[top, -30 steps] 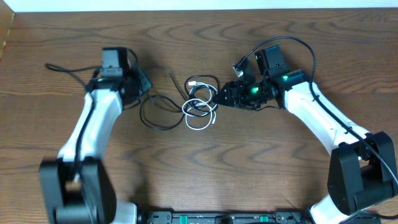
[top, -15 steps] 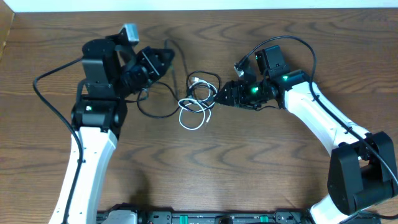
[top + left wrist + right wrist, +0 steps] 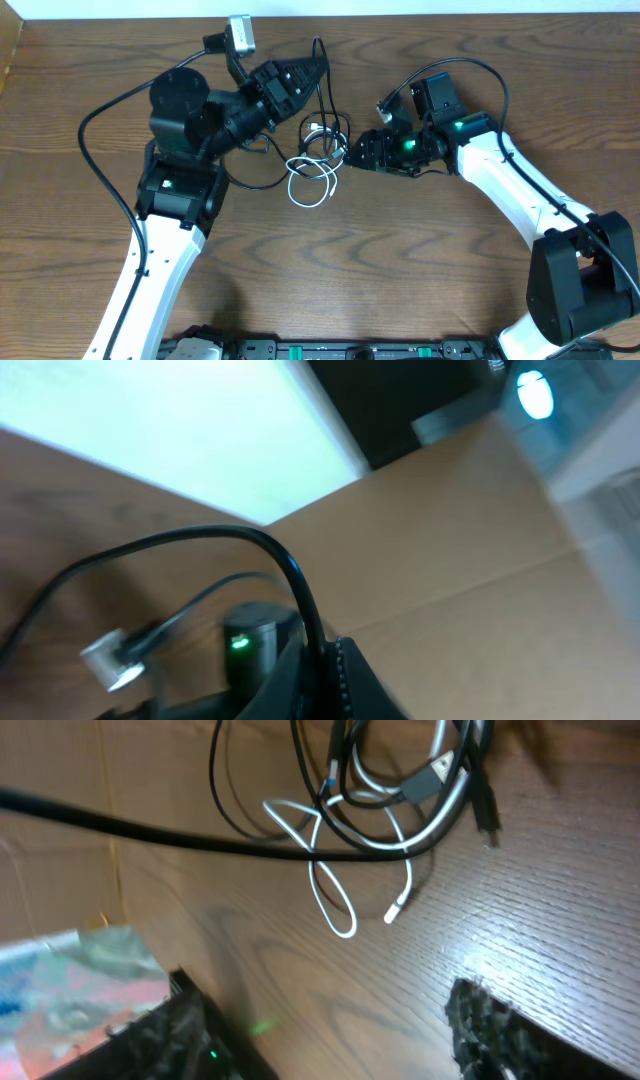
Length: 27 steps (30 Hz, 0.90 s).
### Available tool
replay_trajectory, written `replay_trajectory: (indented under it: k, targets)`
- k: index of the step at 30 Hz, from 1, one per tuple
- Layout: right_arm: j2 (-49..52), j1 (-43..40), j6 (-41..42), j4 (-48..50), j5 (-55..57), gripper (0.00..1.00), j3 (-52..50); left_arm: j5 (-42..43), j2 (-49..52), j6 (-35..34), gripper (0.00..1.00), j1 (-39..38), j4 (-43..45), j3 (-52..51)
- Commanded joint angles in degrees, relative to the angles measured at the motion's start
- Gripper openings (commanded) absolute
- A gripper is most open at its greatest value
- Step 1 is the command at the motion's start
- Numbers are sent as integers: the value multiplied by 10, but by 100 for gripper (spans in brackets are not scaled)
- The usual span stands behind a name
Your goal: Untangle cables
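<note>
Left fingers (image 3: 305, 72) closed on a raised black cable (image 3: 270, 542); right fingers (image 3: 195, 1020) open beside the tangled cables (image 3: 318, 165) on the surface (image 3: 400, 260).

Overhead: bright, even light, sharp focus; faint soft shadows under the arms on the surface (image 3: 400, 260). Left wrist: smeared throughout, black cable (image 3: 200, 538) soft-edged, blown-out white patch at 10 o'clock. Right wrist: white glare on wood at 4 o'clock; right claw fingers (image 3: 490, 1030) dark, unfocused.

A dark wood-grain table (image 3: 340, 265) ran to a white strip (image 3: 120, 9) at its far edge. Brown cardboard (image 3: 470, 550) filled much of the left wrist view.
</note>
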Motion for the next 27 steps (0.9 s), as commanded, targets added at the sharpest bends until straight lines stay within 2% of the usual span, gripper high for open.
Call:
replay_trajectory:
  k: [1,2,10,17,18,21,25,27]
  targets:
    - [-8,6,-36,4,-8,94,5,36,-9,-66,7,-1,39,8]
    - [-8,7,-64,7,-19,99,5,42,-9,-82,7,-1,56,8]
    - [-8,27,-86,79,-24,99,5,63,-9,-138,8,-16,100,8]
    - [-8,39,-64,115,141,99,5,65,-12,-142,7,-39,137,8]
    - [-8,39,-64,116,157,97,5,65,-14,-142,7,-39,139,8]
    - [-8,39,-65,132,169,83,5,65,-21,-142,7,-39,138,8]
    - [-8,44,-65,164,169,83,5,65,-29,-142,8,-39,139,8]
    - [-8,48,-64,176,165,77,5,65,-31,-142,8,-38,138,8]
